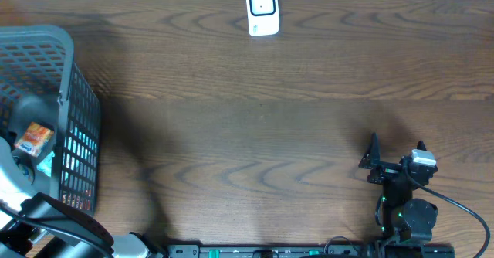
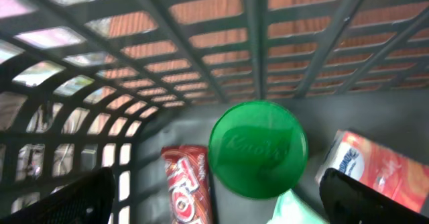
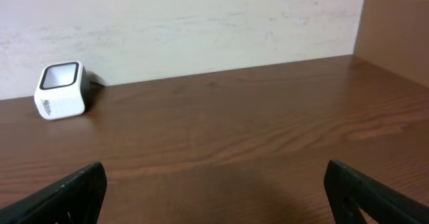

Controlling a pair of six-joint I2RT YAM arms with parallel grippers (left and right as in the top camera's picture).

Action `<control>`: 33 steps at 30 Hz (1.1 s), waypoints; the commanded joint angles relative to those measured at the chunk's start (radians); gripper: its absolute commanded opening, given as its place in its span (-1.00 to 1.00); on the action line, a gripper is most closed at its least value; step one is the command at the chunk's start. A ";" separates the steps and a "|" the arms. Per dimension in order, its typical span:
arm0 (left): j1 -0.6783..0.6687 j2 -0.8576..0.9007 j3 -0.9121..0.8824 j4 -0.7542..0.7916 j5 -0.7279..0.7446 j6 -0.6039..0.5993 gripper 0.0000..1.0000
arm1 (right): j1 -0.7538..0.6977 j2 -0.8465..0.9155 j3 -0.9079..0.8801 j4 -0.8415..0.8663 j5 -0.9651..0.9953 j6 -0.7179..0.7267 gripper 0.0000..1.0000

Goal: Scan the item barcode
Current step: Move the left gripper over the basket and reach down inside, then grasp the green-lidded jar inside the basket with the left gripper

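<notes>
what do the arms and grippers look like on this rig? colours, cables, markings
Both are black. The right arm has green lights near its base, a pale grey block by the wrist and a black cable looping off it. The left arm looks plain black. The right gripper and left gripper have dark, tapered fingers. No markings legible.

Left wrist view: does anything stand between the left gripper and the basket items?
Nothing visible does. The left gripper hangs open in the basket, with the green lid, red packet and orange carton in plain sight ahead.
</notes>
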 commanded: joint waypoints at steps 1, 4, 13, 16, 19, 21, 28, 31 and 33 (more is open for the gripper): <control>0.005 -0.007 -0.030 0.049 -0.002 0.034 0.95 | -0.007 -0.005 -0.001 -0.003 -0.001 0.012 0.99; 0.006 -0.006 -0.061 0.105 0.040 0.033 0.95 | -0.007 -0.005 -0.001 -0.003 -0.001 0.012 0.99; 0.019 -0.006 -0.178 0.242 0.059 0.033 0.95 | -0.007 -0.005 -0.001 -0.003 -0.001 0.012 0.99; 0.045 -0.006 -0.189 0.233 0.058 0.034 0.96 | -0.007 -0.005 -0.001 -0.003 -0.001 0.012 0.99; 0.077 -0.006 -0.189 0.222 0.058 0.045 0.96 | -0.007 -0.005 -0.001 -0.003 -0.001 0.012 0.99; 0.099 -0.006 -0.189 0.218 0.060 0.044 0.96 | -0.007 -0.005 -0.001 -0.003 -0.001 0.012 0.98; 0.142 0.048 -0.189 0.237 0.134 0.044 0.96 | -0.007 -0.005 -0.001 -0.003 -0.001 0.012 0.99; 0.142 0.101 -0.189 0.238 0.134 0.044 0.96 | -0.007 -0.005 -0.001 -0.003 -0.001 0.012 0.99; 0.141 0.135 -0.189 0.237 0.134 0.044 0.96 | -0.007 -0.005 -0.001 -0.003 -0.001 0.012 0.99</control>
